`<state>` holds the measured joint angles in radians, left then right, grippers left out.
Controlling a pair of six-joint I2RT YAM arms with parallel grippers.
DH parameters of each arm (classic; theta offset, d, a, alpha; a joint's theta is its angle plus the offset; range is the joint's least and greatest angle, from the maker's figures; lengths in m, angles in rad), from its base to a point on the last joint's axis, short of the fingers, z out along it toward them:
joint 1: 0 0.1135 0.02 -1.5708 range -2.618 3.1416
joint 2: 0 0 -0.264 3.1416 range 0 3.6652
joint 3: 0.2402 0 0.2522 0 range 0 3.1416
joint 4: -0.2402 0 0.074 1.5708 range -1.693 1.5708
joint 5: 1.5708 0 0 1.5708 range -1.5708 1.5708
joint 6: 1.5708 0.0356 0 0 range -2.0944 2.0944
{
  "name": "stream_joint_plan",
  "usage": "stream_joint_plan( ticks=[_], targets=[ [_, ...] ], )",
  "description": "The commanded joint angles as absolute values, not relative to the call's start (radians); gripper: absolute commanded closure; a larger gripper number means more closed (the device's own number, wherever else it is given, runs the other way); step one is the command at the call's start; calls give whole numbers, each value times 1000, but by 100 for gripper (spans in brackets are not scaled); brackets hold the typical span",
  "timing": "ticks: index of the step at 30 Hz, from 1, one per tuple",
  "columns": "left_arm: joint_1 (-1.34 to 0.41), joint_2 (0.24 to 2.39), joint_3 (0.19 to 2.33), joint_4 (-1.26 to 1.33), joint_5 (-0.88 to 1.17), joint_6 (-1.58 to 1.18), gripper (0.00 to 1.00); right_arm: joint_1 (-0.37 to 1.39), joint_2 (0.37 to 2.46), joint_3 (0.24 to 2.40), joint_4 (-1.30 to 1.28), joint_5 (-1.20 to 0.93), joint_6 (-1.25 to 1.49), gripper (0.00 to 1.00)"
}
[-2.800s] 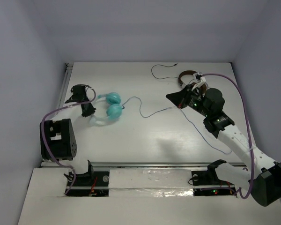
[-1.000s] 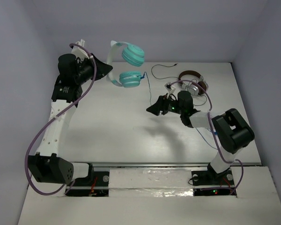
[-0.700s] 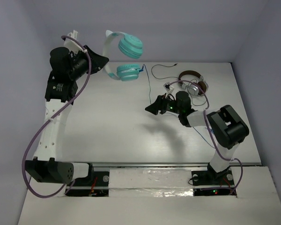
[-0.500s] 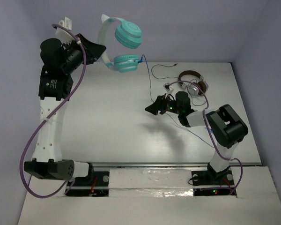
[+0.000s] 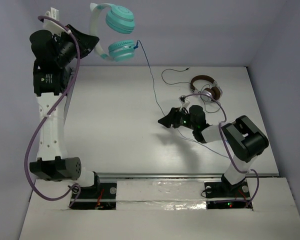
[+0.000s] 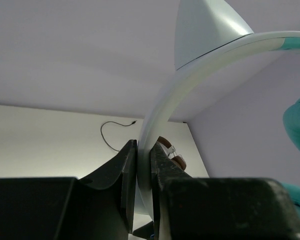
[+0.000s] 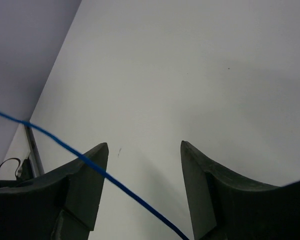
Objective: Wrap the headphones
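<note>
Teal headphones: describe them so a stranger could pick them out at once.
Find the left arm, raised tall at the far left of the table. Its jaws pinch the white headband of the teal headphones, held in the air before the back wall. Unlike the brown pair lying on the table, these trail a thin blue cable.

In the left wrist view the headphones [image 6: 200, 100] show a stretch of white headband. It runs off the right edge, where a teal cup [image 6: 299, 122] is cropped too. The band's lower end is hidden between the fingers [image 6: 125, 180] of the left gripper [image 6: 143, 150], which also cover most of the brown-and-silver headphones [image 6: 171, 150]. In the right wrist view the blue cable [image 7: 65, 148] leaves at the left and bottom edges, both ends unseen. From above, past the right gripper [image 5: 162, 121], it is too thin to follow toward the counter's [image 5: 115, 130] right edge.
</note>
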<state>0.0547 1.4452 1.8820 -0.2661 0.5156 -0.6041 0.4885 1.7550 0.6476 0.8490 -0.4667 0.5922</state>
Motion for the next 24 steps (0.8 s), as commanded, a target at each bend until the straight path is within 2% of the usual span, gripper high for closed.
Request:
stream_joint_plan(
  ticks=[1,2,3,7,8,9,10,11,12,14,18,24],
  targets=[
    [66,1440,1898,-147,520,-673,100,511,1738,617,965,-448,638,36],
    [66,1439,1881,-137,522,-678,100,523,1747,620,963,-446,644,41],
    [66,1437,1855,-118,519,-680,100,523,1759,618,960,-443,649,41],
    [66,1436,1818,-107,502,-675,100,548,1753,583,983,-407,676,37],
    [66,1433,1806,-101,500,-683,100,557,1749,577,989,-408,680,39],
    [66,1430,1792,-77,499,-689,100,557,1746,572,989,-410,683,47],
    [66,1427,1758,-65,494,-696,100,557,1737,575,971,-411,693,60],
    [66,1424,1743,-57,488,-703,100,567,1729,580,953,-407,699,88],
    [66,1422,1730,-55,480,-701,100,583,1721,584,934,-394,703,98],
    [66,1417,1680,-60,448,-692,100,606,1686,604,846,-370,690,100],
    [66,1359,1530,-31,390,-676,100,673,1589,661,588,-156,644,100],
    [54,1238,1183,83,286,-710,100,794,1514,849,168,99,578,100]
  ],
)
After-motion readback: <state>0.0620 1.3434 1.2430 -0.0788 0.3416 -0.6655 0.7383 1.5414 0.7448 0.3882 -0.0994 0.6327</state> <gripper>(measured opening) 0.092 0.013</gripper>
